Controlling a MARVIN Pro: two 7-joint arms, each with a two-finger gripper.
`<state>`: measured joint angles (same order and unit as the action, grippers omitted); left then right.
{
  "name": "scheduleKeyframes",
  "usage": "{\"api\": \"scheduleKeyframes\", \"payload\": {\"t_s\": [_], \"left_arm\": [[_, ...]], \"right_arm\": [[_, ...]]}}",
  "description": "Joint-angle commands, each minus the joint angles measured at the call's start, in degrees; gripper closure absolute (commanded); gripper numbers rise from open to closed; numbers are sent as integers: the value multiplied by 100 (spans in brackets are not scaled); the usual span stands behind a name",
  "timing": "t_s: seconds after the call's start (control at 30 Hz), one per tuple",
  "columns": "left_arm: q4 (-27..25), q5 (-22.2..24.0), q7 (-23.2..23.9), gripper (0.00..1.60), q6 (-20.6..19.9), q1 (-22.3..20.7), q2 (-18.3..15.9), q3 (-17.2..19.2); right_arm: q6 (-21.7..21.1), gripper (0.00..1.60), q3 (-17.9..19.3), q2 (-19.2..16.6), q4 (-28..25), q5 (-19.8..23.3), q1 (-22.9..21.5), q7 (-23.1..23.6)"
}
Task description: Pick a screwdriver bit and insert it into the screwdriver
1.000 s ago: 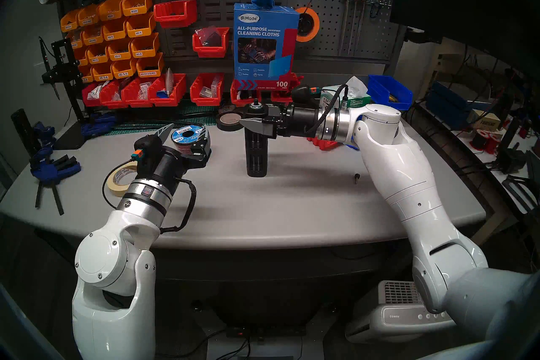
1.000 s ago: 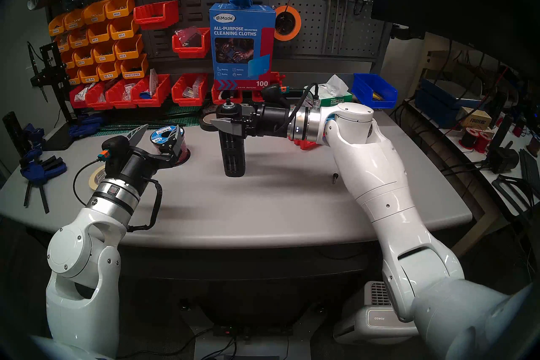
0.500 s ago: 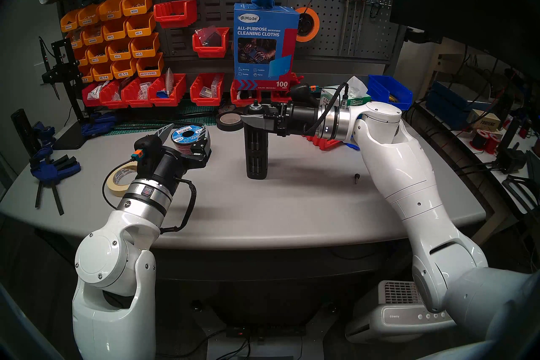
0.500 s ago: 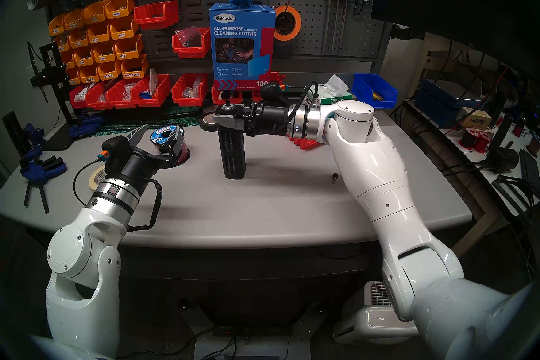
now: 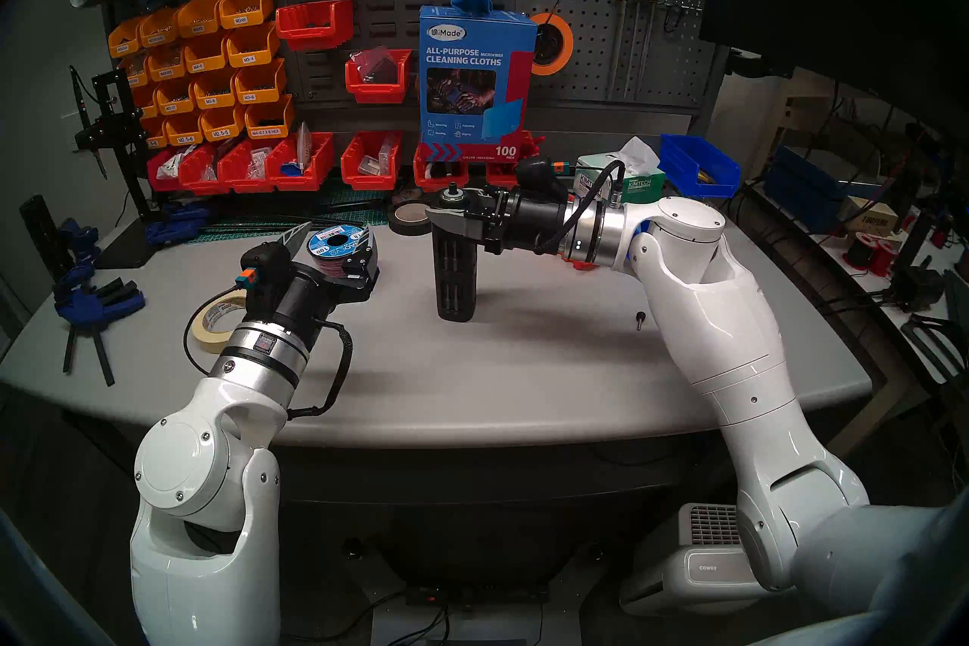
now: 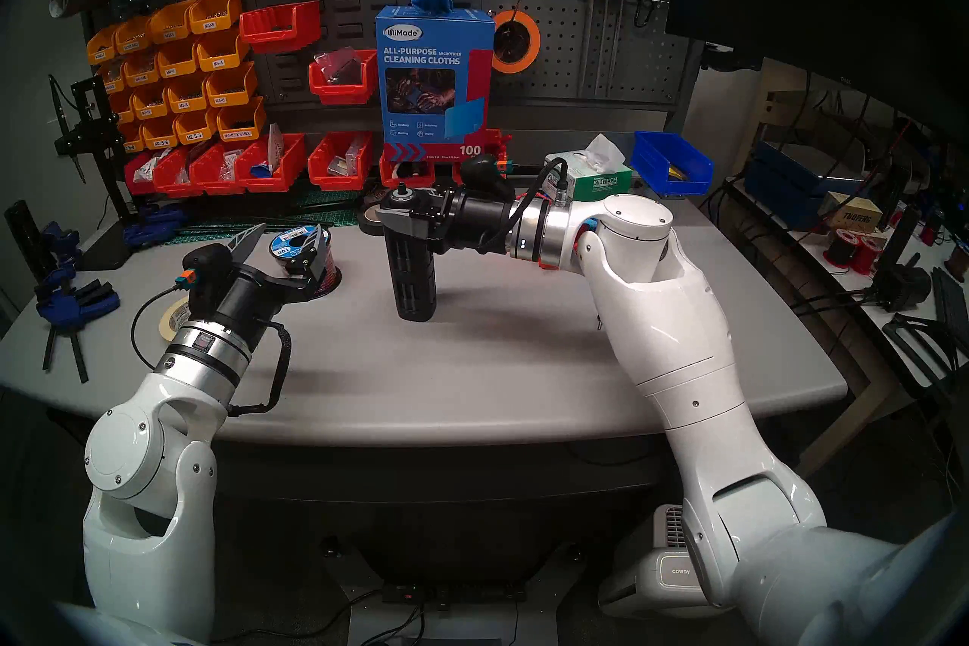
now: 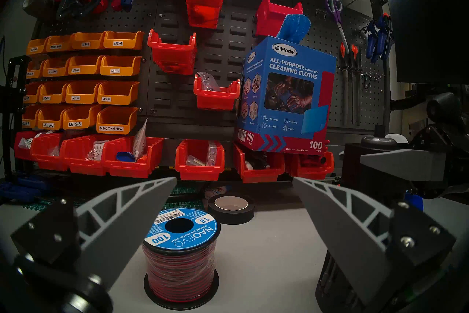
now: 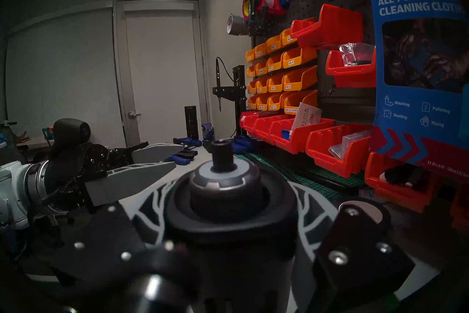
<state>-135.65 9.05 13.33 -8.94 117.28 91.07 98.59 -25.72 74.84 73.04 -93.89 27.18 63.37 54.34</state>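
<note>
The screwdriver (image 5: 455, 272) (image 6: 414, 272) is a black slotted cylinder standing mid-table, leaning slightly. My right gripper (image 5: 444, 205) (image 6: 399, 205) comes in level from the right and is shut on its upper end, just under the silver ring. In the right wrist view the screwdriver's top (image 8: 224, 185) fills the space between the fingers (image 8: 149, 205). A small dark bit (image 5: 639, 319) lies on the table beside my right forearm. My left gripper (image 5: 335, 236) (image 7: 234, 179) hovers open and empty at the left, over a wire spool.
A blue-topped wire spool (image 5: 335, 247) (image 7: 180, 251) stands under the left gripper. A masking tape roll (image 5: 214, 322) and blue clamps (image 5: 92, 304) lie left. A black tape roll (image 5: 411, 216), red bins (image 5: 372, 160), a cloth box (image 5: 474, 73) and a tissue box (image 5: 626, 178) line the back.
My right gripper's fingers closed around the screwdriver's top. The wrist then turned a little, leaning the screwdriver and nudging it slightly left. The left arm stayed still.
</note>
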Motion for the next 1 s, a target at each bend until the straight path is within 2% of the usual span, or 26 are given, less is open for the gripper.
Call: {"api": "scheduleKeyframes", "payload": {"t_s": [0.0,0.2,0.47,0.63,0.73,0.97], "left_arm": [[-178,8,6,0,51,-91,0,-11],[-173,1,22,0,50,-94,13,-5],[-172,-8,42,0,48,-97,31,2],[-173,-15,54,0,47,-99,43,6],[-174,-20,62,0,46,-101,51,8],[-181,-31,74,0,45,-102,69,11]], "right_arm": [[127,160,216,440,-663,107,321,-590],[88,160,253,662,-959,119,527,-1060],[-73,160,130,732,-1328,-30,662,-1541],[-285,160,58,686,-1653,-152,743,-1810],[-356,160,25,718,-1656,-155,721,-1881],[-731,160,4,738,-2112,-301,1013,-2329]]}}
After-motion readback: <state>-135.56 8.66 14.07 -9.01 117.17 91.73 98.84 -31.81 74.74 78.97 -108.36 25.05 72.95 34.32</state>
